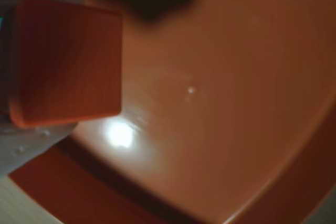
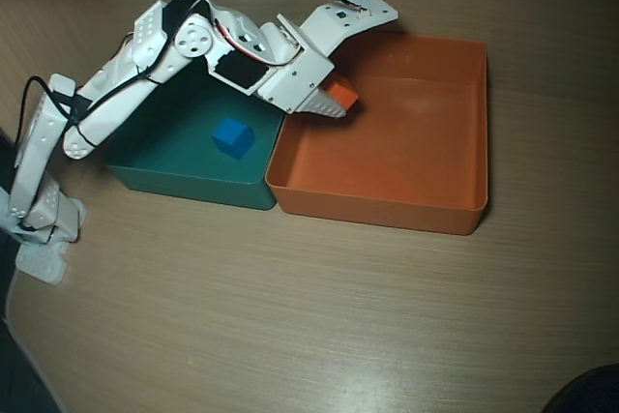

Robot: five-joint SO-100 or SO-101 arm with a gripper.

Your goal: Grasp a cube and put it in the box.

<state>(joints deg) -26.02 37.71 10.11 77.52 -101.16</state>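
1. The arm [image 2: 116, 94] rises from its base at the overhead view's left edge and stretches right across the teal box [image 2: 174, 157], where a blue cube [image 2: 233, 137] lies.
2. The gripper [image 2: 334, 103] hangs over the orange box [image 2: 387, 205], near its left wall, clenched on the orange cube [image 2: 340, 96].
3. The wrist view shows the cube [image 1: 65, 61] above the box floor [image 1: 220, 103].

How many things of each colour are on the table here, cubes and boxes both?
Orange: 2, the orange cube held in the gripper and the orange box.
Blue: 1, the blue cube.
Teal: 1, the teal box.
Total: 4.
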